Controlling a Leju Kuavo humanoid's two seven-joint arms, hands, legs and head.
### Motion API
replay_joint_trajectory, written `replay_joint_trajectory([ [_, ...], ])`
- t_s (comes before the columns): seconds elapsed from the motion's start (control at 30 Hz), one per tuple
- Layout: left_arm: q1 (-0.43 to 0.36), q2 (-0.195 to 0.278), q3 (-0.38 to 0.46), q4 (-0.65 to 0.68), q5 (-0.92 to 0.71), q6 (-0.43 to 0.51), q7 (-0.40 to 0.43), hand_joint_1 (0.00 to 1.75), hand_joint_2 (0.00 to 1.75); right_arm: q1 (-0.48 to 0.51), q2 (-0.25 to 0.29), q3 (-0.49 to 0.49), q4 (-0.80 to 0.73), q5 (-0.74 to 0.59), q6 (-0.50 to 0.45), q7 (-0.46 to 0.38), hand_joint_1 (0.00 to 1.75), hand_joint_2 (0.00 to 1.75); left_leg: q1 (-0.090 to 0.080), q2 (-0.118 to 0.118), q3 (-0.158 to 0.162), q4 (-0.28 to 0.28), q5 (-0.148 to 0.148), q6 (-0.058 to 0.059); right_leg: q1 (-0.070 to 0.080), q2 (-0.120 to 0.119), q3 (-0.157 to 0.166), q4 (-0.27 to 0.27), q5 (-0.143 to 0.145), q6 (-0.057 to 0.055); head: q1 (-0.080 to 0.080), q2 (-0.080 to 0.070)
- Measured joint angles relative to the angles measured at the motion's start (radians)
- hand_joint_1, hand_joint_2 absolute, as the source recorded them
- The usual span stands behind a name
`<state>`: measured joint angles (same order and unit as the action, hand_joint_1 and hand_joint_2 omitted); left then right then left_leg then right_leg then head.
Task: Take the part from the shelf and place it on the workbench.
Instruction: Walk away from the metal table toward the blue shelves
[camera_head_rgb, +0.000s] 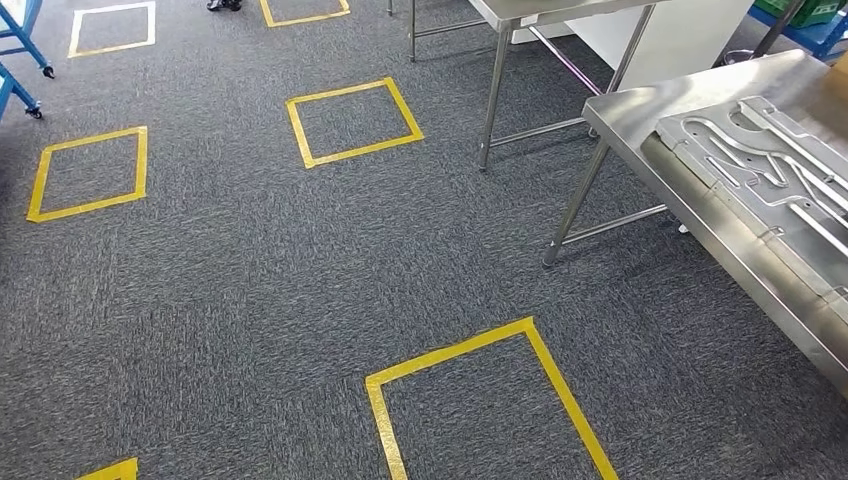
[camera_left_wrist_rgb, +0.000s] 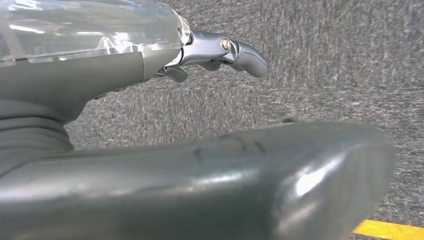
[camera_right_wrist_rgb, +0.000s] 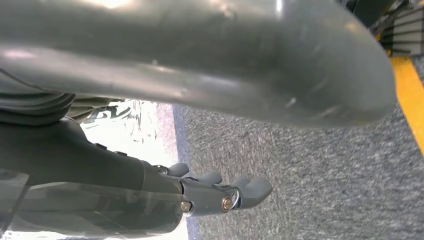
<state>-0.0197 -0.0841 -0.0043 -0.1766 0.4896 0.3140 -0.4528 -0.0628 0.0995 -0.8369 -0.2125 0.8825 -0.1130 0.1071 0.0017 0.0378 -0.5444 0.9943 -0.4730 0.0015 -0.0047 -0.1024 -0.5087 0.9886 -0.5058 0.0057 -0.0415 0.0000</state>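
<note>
A flat metal part (camera_head_rgb: 762, 160) with curved cut-out slots is seen lying on the stainless steel workbench (camera_head_rgb: 640, 105) at the right of the head view, its long edge near the bench's front rim. A second steel table (camera_head_rgb: 560, 12) stands beyond it. Yellow tape squares (camera_head_rgb: 353, 121) are marked on the grey carpet (camera_head_rgb: 230, 280).

The left hand (camera_left_wrist_rgb: 150, 70) is seen in its wrist view over carpet, fingers (camera_left_wrist_rgb: 245, 55) extended and spread from the thumb (camera_left_wrist_rgb: 225, 180), nothing held. The right hand (camera_right_wrist_rgb: 165, 150) is likewise seen over carpet, fingers (camera_right_wrist_rgb: 250, 192) extended and apart from the thumb (camera_right_wrist_rgb: 225, 60), nothing held. Neither hand is in contact with the part; how near either lies to it cannot be told.
</note>
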Motion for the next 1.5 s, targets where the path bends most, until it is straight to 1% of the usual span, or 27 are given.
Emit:
replay_joint_trajectory([
  [0.03, 0.002, 0.000, 0.000, 0.000, 0.003, -0.007, 0.000, 0.00, 0.00, -0.004, 0.001, 0.000, 0.000, 0.000, 0.001, 0.004, 0.00, 0.00, 0.001, -0.008, 0.002, -0.004, 0.000, 0.007, -0.002, 0.003, 0.003, 0.002, -0.003, 0.007, 0.000, 0.000],
  [0.1, 0.005, 0.001, 0.001, 0.000, 0.008, -0.015, -0.001, 0.00, 0.00, -0.007, 0.002, -0.002, 0.001, 0.000, 0.001, 0.008, 0.00, 0.00, 0.004, -0.025, 0.011, -0.014, 0.003, 0.020, -0.006, 0.043, -0.013, 0.044, -0.031, 0.018, 0.000, 0.000],
  [0.17, 0.003, 0.002, 0.001, 0.000, 0.010, -0.018, -0.002, 0.00, 0.00, -0.004, 0.002, -0.004, 0.003, 0.001, 0.002, 0.010, 0.00, 0.00, 0.003, -0.042, 0.015, -0.016, 0.000, 0.030, -0.009, 0.088, -0.081, 0.170, -0.089, 0.023, 0.000, 0.000],
  [0.2, 0.002, 0.003, 0.002, 0.000, 0.011, -0.018, -0.002, 0.00, 0.00, -0.002, 0.002, -0.004, 0.004, 0.002, 0.002, 0.011, 0.00, 0.00, 0.001, -0.053, 0.017, -0.015, -0.001, 0.033, -0.009, 0.095, -0.124, 0.242, -0.113, 0.023, 0.000, 0.000],
  [0.23, 0.002, 0.003, 0.002, 0.000, 0.012, -0.015, -0.002, 0.00, 0.00, 0.001, 0.002, -0.005, 0.004, 0.004, 0.003, 0.012, 0.00, 0.00, -0.001, -0.064, 0.021, -0.014, -0.004, 0.034, -0.009, 0.098, -0.158, 0.294, -0.121, 0.024, 0.000, 0.000],
  [0.27, 0.003, 0.003, 0.003, 0.000, 0.012, -0.010, -0.001, 0.00, 0.00, 0.003, 0.002, -0.005, 0.005, 0.008, 0.004, 0.014, 0.00, 0.00, -0.002, -0.076, 0.026, -0.012, -0.005, 0.033, -0.009, 0.099, -0.175, 0.307, -0.107, 0.022, 0.000, 0.000],
  [0.33, 0.004, 0.003, 0.004, 0.000, 0.012, 0.004, 0.002, 0.00, 0.00, 0.006, 0.002, -0.005, 0.005, 0.015, 0.006, 0.017, 0.00, 0.00, -0.002, -0.102, 0.040, -0.008, -0.011, 0.028, -0.009, 0.111, -0.150, 0.215, -0.025, 0.017, 0.000, 0.000],
  [0.4, 0.001, 0.003, 0.004, 0.001, 0.014, 0.015, 0.006, 0.00, 0.00, 0.009, 0.001, -0.005, 0.006, 0.020, 0.006, 0.016, 0.00, 0.00, -0.002, -0.126, 0.045, -0.003, -0.023, 0.020, -0.011, 0.155, -0.103, 0.089, 0.045, 0.011, 0.000, 0.000],
  [0.47, -0.001, 0.003, 0.005, 0.001, 0.015, 0.021, 0.010, 0.00, 0.00, 0.009, 0.001, -0.005, 0.006, 0.024, 0.007, 0.011, 0.00, 0.00, 0.003, -0.146, 0.040, -0.001, -0.031, 0.008, -0.008, 0.180, -0.085, 0.041, 0.056, 0.003, 0.000, 0.000],
  [0.53, -0.001, 0.003, 0.007, 0.001, 0.018, 0.022, 0.012, 0.00, 0.00, 0.004, 0.001, -0.005, 0.006, 0.031, 0.007, 0.006, 0.00, 0.00, 0.008, -0.160, 0.038, -0.003, -0.035, -0.004, -0.006, 0.162, -0.081, 0.034, 0.053, -0.008, 0.000, 0.000],
  [0.57, 0.000, 0.003, 0.008, 0.001, 0.021, 0.022, 0.013, 0.00, 0.00, 0.003, 0.001, -0.005, 0.006, 0.034, 0.007, 0.003, 0.00, 0.00, 0.007, -0.149, 0.037, 0.005, -0.042, -0.009, -0.007, 0.150, -0.075, 0.029, 0.051, -0.016, 0.000, 0.000],
  [0.63, -0.002, 0.002, 0.011, 0.001, 0.026, 0.023, 0.017, 0.00, 0.00, 0.004, 0.001, -0.005, 0.006, 0.037, 0.006, 0.001, 0.00, 0.00, 0.004, -0.098, 0.003, 0.079, -0.083, -0.017, -0.009, 0.124, -0.063, 0.017, 0.048, -0.031, 0.000, 0.000],
  [0.67, -0.003, 0.002, 0.012, 0.001, 0.028, 0.023, 0.019, 0.00, 0.00, 0.005, 0.001, -0.005, 0.006, 0.038, 0.006, 0.000, 0.00, 0.00, 0.004, -0.071, -0.032, 0.146, -0.114, -0.020, -0.007, 0.110, -0.059, 0.016, 0.045, -0.037, 0.000, 0.000],
  [0.73, -0.005, 0.002, 0.013, 0.001, 0.029, 0.025, 0.024, 0.00, 0.00, 0.006, 0.001, -0.005, 0.006, 0.041, 0.007, -0.001, 0.00, 0.00, 0.008, -0.051, -0.105, 0.273, -0.158, -0.025, -0.002, 0.083, -0.054, 0.016, 0.037, -0.041, 0.000, 0.000],
  [0.77, -0.004, 0.002, 0.014, 0.001, 0.029, 0.027, 0.025, 0.00, 0.00, 0.006, 0.001, -0.005, 0.006, 0.043, 0.008, -0.001, 0.00, 0.00, 0.009, -0.047, -0.122, 0.295, -0.153, -0.027, 0.000, 0.070, -0.051, 0.016, 0.034, -0.042, 0.000, 0.000],
  [0.8, -0.003, 0.002, 0.015, 0.001, 0.028, 0.030, 0.026, 0.00, 0.00, 0.005, 0.001, -0.005, 0.006, 0.045, 0.009, 0.000, 0.00, 0.00, 0.009, -0.044, -0.116, 0.273, -0.127, -0.026, 0.001, 0.059, -0.046, 0.016, 0.030, -0.041, 0.000, 0.000],
  [0.9, -0.002, 0.002, 0.016, 0.001, 0.025, 0.034, 0.025, 0.00, 0.00, 0.004, 0.001, -0.005, 0.006, 0.052, 0.012, 0.000, 0.00, 0.00, 0.003, 0.006, -0.025, 0.072, -0.020, -0.014, 0.004, 0.029, -0.029, 0.017, 0.019, -0.034, 0.000, 0.000],
  [0.97, -0.003, 0.001, 0.016, 0.001, 0.023, 0.034, 0.020, 0.00, 0.00, 0.003, 0.001, -0.005, 0.006, 0.054, 0.013, 0.002, 0.00, 0.00, -0.005, 0.029, 0.001, 0.007, -0.002, -0.003, 0.008, 0.013, -0.024, 0.018, 0.014, -0.025, 0.000, 0.000],
  [1.03, -0.001, 0.000, 0.016, 0.001, 0.021, 0.034, 0.017, 0.00, 0.00, 0.000, 0.000, -0.005, 0.006, 0.055, 0.015, 0.003, 0.00, 0.00, -0.007, 0.010, 0.001, 0.001, 0.001, 0.007, 0.008, -0.001, -0.021, 0.016, 0.011, -0.014, 0.000, 0.000],
  [1.07, 0.000, -0.001, 0.016, 0.001, 0.020, 0.034, 0.017, 0.00, 0.00, -0.002, -0.001, -0.005, 0.006, 0.055, 0.015, 0.003, 0.00, 0.00, -0.005, 0.001, 0.004, -0.005, 0.005, 0.012, 0.007, 0.005, -0.020, 0.022, 0.005, -0.009, 0.000, 0.000],
  [1.13, 0.000, -0.003, 0.016, 0.001, 0.017, 0.033, 0.015, 0.00, 0.00, -0.001, -0.003, -0.005, 0.006, 0.056, 0.017, 0.004, 0.00, 0.00, 0.001, -0.018, 0.009, -0.015, 0.015, 0.024, 0.003, 0.046, -0.042, 0.078, -0.036, 0.000, 0.000, 0.000],
  [1.2, -0.001, -0.005, 0.016, 0.001, 0.014, 0.032, 0.014, 0.00, 0.00, 0.002, -0.004, -0.005, 0.006, 0.057, 0.018, 0.004, 0.00, 0.00, 0.001, -0.038, 0.005, -0.016, 0.018, 0.030, -0.003, 0.088, -0.102, 0.207, -0.104, 0.005, 0.001, 0.000],
  [1.27, -0.001, -0.006, 0.016, 0.001, 0.012, 0.031, 0.014, 0.00, 0.00, 0.004, -0.004, -0.005, 0.006, 0.058, 0.018, 0.004, 0.00, 0.00, 0.000, -0.063, 0.004, -0.014, 0.019, 0.030, -0.006, 0.098, -0.152, 0.302, -0.129, 0.008, 0.001, 0.000],
  [1.33, 0.001, -0.007, 0.016, 0.001, 0.010, 0.029, 0.014, 0.00, 0.00, 0.004, -0.005, -0.005, 0.006, 0.059, 0.018, 0.003, 0.00, 0.00, 0.002, -0.089, 0.005, -0.010, 0.017, 0.028, -0.011, 0.104, -0.136, 0.253, -0.075, 0.010, 0.001, 0.000],
  [1.4, 0.000, -0.008, 0.016, 0.001, 0.007, 0.025, 0.014, 0.00, 0.00, 0.005, -0.008, -0.005, 0.006, 0.061, 0.018, 0.002, 0.00, 0.00, 0.002, -0.114, 0.003, 0.000, 0.012, 0.019, -0.018, 0.141, -0.079, 0.119, -0.005, 0.012, 0.001, 0.000],
  [1.47, 0.000, -0.008, 0.016, 0.001, 0.005, 0.018, 0.014, 0.00, 0.00, 0.005, -0.008, -0.005, 0.006, 0.064, 0.018, 0.000, 0.00, 0.00, 0.001, -0.133, -0.006, 0.009, 0.009, 0.007, -0.019, 0.169, -0.049, 0.045, 0.019, 0.010, 0.001, 0.000],
  [1.5, 0.000, -0.008, 0.016, 0.001, 0.005, 0.016, 0.015, 0.00, 0.00, 0.003, -0.008, -0.005, 0.006, 0.065, 0.018, 0.000, 0.00, 0.00, 0.001, -0.141, -0.010, 0.010, 0.009, 0.000, -0.017, 0.167, -0.049, 0.041, 0.016, 0.006, 0.001, 0.000],
])
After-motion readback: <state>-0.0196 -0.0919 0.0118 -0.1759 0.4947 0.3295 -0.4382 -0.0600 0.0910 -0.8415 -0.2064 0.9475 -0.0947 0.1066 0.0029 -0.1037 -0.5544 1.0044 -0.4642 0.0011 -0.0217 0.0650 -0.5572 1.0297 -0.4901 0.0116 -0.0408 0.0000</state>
